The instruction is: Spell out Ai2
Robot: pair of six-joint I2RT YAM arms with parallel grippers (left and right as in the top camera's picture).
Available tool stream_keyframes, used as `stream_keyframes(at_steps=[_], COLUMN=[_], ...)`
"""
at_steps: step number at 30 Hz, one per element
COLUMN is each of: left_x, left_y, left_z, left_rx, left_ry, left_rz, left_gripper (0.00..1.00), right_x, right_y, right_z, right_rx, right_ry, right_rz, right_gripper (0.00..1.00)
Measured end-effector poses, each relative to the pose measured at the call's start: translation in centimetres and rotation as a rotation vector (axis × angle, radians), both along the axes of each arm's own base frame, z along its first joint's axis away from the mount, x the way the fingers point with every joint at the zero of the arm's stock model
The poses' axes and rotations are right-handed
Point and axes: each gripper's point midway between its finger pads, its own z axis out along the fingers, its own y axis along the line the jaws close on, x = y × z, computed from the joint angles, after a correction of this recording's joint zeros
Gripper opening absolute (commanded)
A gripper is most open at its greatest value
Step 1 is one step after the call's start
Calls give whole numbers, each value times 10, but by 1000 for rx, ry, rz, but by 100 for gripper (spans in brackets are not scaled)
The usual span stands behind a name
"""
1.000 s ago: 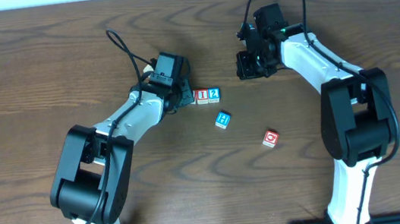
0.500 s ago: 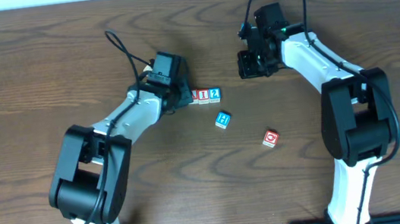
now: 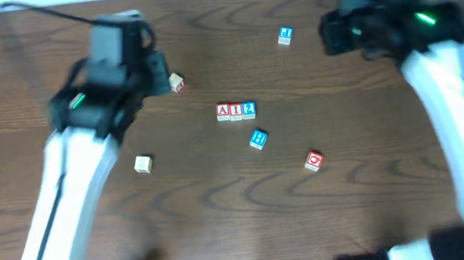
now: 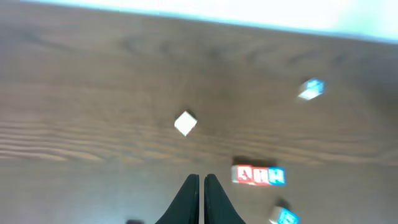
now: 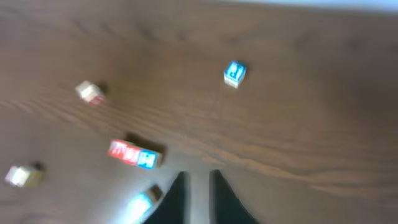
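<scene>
Centrally, A cube (image 3: 224, 111), I cube (image 3: 236, 111) and 2 cube (image 3: 249, 109) sit edge to edge, open table (image 3: 224, 211) above them; left gripper (image 4: 201, 178) pinched closed, right gripper (image 5: 198, 175) narrowly parted.

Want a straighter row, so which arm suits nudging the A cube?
Left, probably: the A cube lies on the left arm's side, with I cube and 2 cube blocking the right's approach.

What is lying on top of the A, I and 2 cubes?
Nothing: the A cube, I cube and 2 cube show bare, readable top faces. The table right under them is covered by the cubes themselves.
</scene>
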Motion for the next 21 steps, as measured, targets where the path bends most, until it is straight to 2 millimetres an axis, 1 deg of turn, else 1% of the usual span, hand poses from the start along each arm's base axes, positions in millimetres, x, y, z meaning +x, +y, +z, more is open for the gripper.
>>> stream_keyframes(at_steps=[1,2,3,4,5,6,7,9,11,13,15,16,18,21], left_x=[-23,-39,-64,-88,-113,-128,-150,-183,-214,-240,-257,-261,-267,-271], left_y=[6,10,17,24,32,37,44,55,65,74,79,80,82,83], left_z=[25,38,54,68,79,81,85,84,77,64,48,43,32,22], left_rx=[-7,-11,-15,-27,-33,-34,-40,-40,-36,-25,-7,-1,10,16], left_ry=[-49,-77,-114,-150,-180,-187,-201,-207,-199,-163,-108,-90,-55,-34], left_rz=[-4,-8,-12,-11,-10,-9,-4,-1,5,8,9,8,8,8], left_gripper=[30,48,71,85,98,95,95,95,95,95,95,95,95,95], right_x=[-24,-39,-58,-92,-115,-136,-157,-195,-227,-254,-272,-279,-285,-290], right_y=[-4,-6,-8,-13,-16,-19,-22,-27,-32,-36,-39,-40,-41,-42], right_z=[28,43,57,83,94,101,106,112,111,100,82,70,51,27], right_rx=[2,7,10,15,15,14,14,18,16,7,-4,-10,-18,-25], right_ry=[-59,-93,-124,-193,-222,-246,-261,-288,-302,-285,-241,-211,-168,-117], right_rz=[4,4,7,7,11,14,13,13,14,18,23,24,26,26], right_gripper=[80,89,99,99,99,99,99,99,99,99,99,99,99,99])
